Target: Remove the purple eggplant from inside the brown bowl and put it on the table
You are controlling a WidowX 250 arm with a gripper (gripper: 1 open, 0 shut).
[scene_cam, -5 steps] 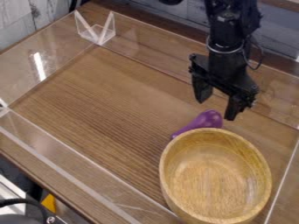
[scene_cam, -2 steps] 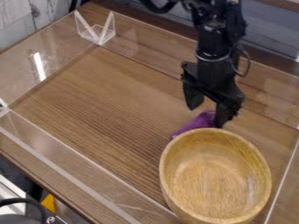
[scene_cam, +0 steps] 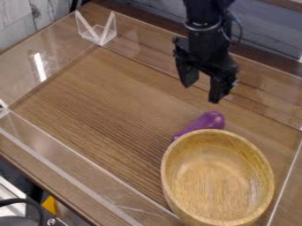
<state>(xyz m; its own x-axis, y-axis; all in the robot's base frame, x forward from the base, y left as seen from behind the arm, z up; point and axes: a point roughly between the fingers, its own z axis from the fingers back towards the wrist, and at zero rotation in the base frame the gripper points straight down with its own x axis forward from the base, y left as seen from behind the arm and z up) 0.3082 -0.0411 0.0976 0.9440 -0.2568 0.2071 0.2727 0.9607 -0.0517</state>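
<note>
the brown bowl [scene_cam: 220, 179] sits at the near right corner of the table [scene_cam: 106, 106], upright, its thick rim close to the near and right edges. its hollow shows only bare wood grain; nothing lies in it. a low clear wall [scene_cam: 71, 181] runs along the near left edge of the tabletop, standing apart from the bowl.

just beyond the bowl's far rim, on the tabletop itself, lies the purple eggplant [scene_cam: 203, 124]. it rests on its side outside the bowl, its rounded end toward the right edge and its other end partly hidden behind the rim, so whether it touches the bowl cannot be told.

farther back, toward the far right part of the table, the gripper [scene_cam: 206, 84] hangs above the wood with its two black fingers [scene_cam: 220, 87] spread wide and pointing down, holding nothing. it is clear of the eggplant, with open tabletop between them.

a second ago the gripper stood low right beside the eggplant, fingers about it; since then it has risen and drawn back toward the far edge, while the eggplant and the bowl have kept their places.

at the far left corner a small clear acrylic stand [scene_cam: 97, 28] rests against the wall.
</note>
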